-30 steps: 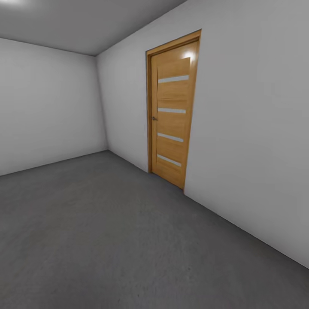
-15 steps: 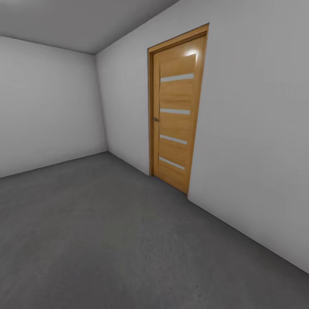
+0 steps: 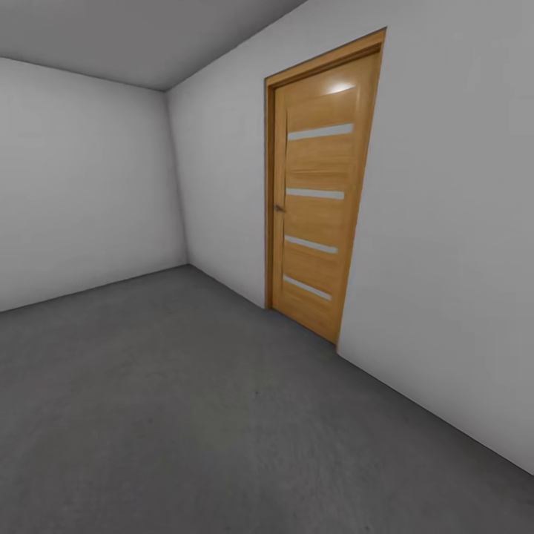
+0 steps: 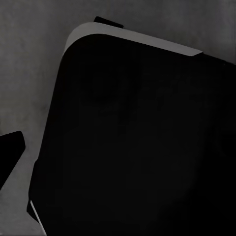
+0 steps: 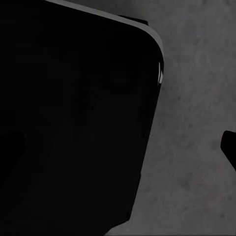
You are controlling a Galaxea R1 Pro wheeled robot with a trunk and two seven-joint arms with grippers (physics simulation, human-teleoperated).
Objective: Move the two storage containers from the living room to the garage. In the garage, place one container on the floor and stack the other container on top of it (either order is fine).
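Head view, left to right: grey wall (image 3: pixel 81 185) at 10 o'clock, bare concrete floor (image 3: pixel 185 415) across the bottom, wooden door (image 3: pixel 319 193) with four pale slats at 1 o'clock, shut. Under both my wrists: my dark base (image 4: pixel 132 142) over the same floor. Can't tell either gripper's state. No bins visible here.

Bare room. Floor (image 3: pixel 185 415) dark grey, mottled concrete, also seen in both wrist views. Left wall (image 3: pixel 81 185) and right wall (image 3: pixel 452 222) plain light grey, meeting at a corner well back. Ceiling (image 3: pixel 133 37) grey, darker than the walls. Door (image 3: pixel 315 196) in the right wall: honey-brown wood, shut, four pale horizontal strips, small handle (image 3: pixel 279 208) on its left edge, bright light glare near its top.
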